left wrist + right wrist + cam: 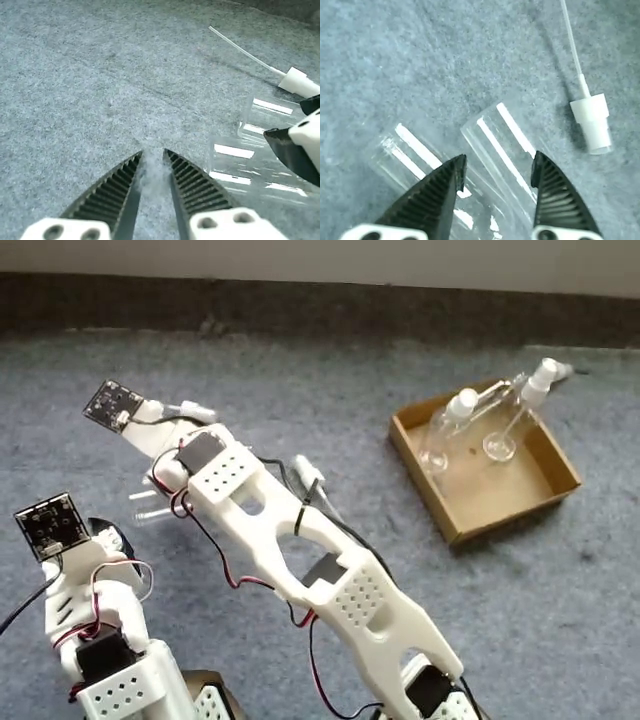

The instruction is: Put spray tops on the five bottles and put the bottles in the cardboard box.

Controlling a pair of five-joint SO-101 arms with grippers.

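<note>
Two clear bottles lie side by side on the grey carpet. My right gripper [499, 157] is open, its jaws on either side of one bottle [505, 145]; the other bottle [410, 155] lies just beside it. A loose white spray top [592, 120] with a long tube lies close by. My left gripper [153, 151] is open by a narrow gap over bare carpet, with nothing between its jaws. The two bottles [250, 150] and the right gripper's dark fingertip [292, 150] are off to its side. The cardboard box [500, 520] holds three capped bottles [450, 425].
In the high view the right arm [330, 560] stretches diagonally across the carpet over the bottles [148, 508]. Another spray top [308, 472] lies beside that arm. A dark baseboard runs along the far edge. Open carpet lies between the arms and the box.
</note>
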